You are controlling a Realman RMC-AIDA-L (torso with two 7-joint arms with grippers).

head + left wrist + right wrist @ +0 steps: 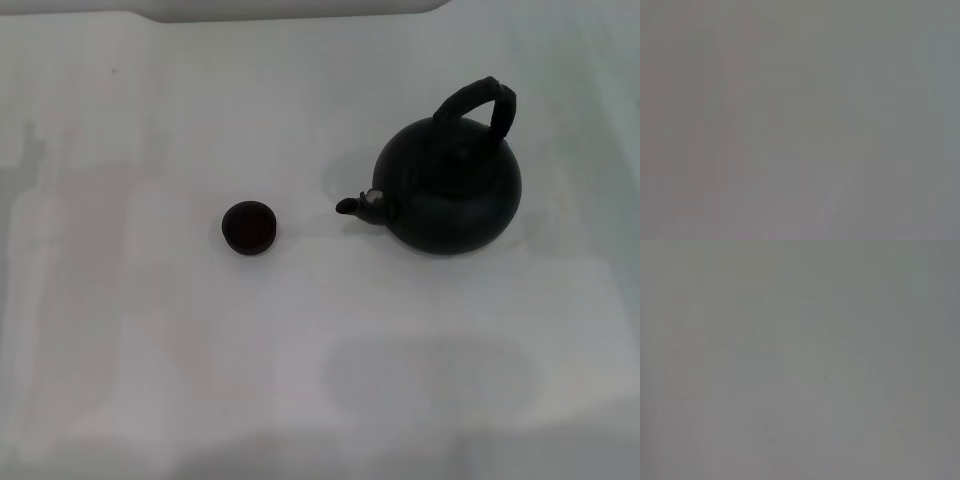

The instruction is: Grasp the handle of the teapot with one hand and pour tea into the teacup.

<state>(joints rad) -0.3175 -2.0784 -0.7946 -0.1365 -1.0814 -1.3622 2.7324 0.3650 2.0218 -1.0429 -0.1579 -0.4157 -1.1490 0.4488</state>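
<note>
In the head view the round matte-black teapot (450, 195) stands upright on the white table at the right. Its short spout (352, 205), with a pale metallic spot, points left toward the teacup. Its thick black arched handle (480, 105) rises over its top. The tiny dark teacup (248, 227) stands upright to the left of the spout, a gap apart from it. Neither gripper shows in any view. Both wrist views show only plain grey surface.
The white table (150, 350) spreads across the whole head view. Its far edge (290, 10) runs along the top of the head view. Nothing else stands near the teapot or the cup.
</note>
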